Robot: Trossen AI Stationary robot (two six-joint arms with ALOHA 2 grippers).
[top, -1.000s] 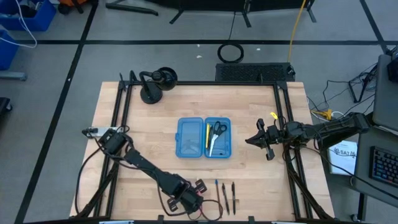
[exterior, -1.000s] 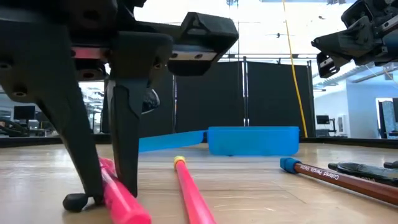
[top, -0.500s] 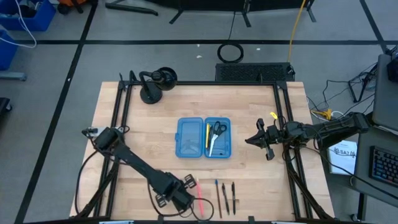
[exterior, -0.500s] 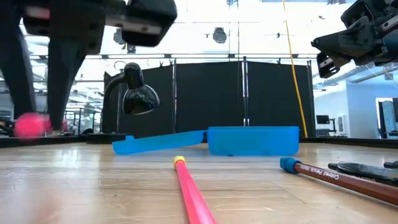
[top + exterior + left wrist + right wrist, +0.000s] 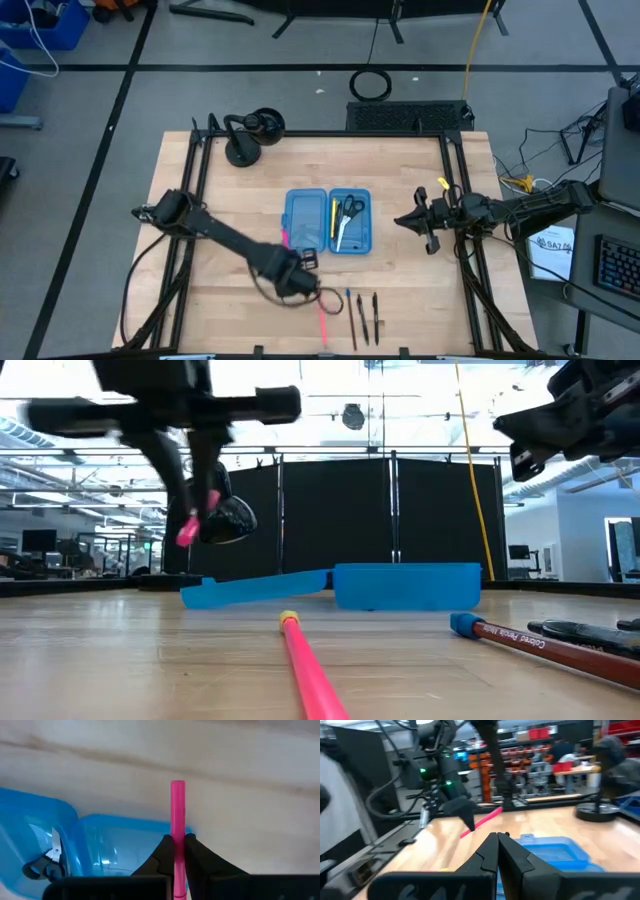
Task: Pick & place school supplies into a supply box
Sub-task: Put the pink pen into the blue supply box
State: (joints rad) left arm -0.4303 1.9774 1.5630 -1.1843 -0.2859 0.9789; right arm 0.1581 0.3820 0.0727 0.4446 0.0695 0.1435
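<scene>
From above, my left claw [image 5: 290,252] is mostly lost under my own dark wrist, and only a sliver of the pink marker [image 5: 285,238] shows beside it. In the low view that arm is smeared and the marker is just a pink stub hanging in the air. My left wrist view is plainer: my two fingers [image 5: 165,851] are pinched tight on the pink marker [image 5: 178,815], which stands straight out past them, its tip over bare desk [image 5: 250,780].

I am carrying it above the desk, just off the near left corner of the supply box [image 5: 328,220]. The box lies open in the middle of the desk, both blue halves flat. The right half holds the yellow pencil [image 5: 334,217] and the black-handled scissors [image 5: 347,213]; the left half looks bare from above. In my wrist view the scissors are cut off by the box wall, so only a handle and a bit of blade show.

A second pink marker [image 5: 323,324] lies on the desk near the front edge, with a blue-ended brown colored pencil and two dark pens [image 5: 370,318] beside it, well apart from the box.

My right claw [image 5: 402,222] hangs in the air just off the box's right side, fingers pressed together, holding nothing.
</scene>
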